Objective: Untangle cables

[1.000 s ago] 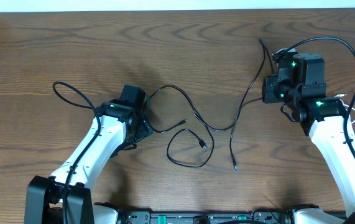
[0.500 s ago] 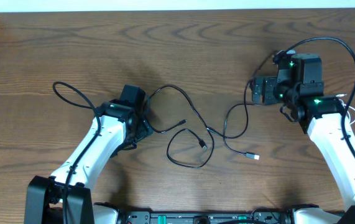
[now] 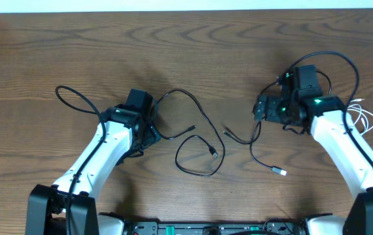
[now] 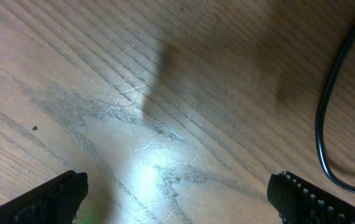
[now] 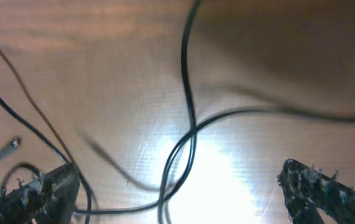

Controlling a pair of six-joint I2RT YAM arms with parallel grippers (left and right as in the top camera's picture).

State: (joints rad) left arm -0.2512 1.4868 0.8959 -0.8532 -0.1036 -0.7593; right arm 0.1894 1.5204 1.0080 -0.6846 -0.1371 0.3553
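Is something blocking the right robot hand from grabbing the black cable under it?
No, nothing visible is in the way. The right gripper hangs open just above the black cable, which runs through the gap between its fingers.

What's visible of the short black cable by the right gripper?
Thin, flexible black cable, rubbery-looking, lying slack on the wooden table. One end carries a small silver plug toward the near edge; the other, dark end points left. Between them it bends in a small loop that runs up under the right gripper, whose jaws stand open, gripping nothing. It looks clear of the longer black cable to its left.
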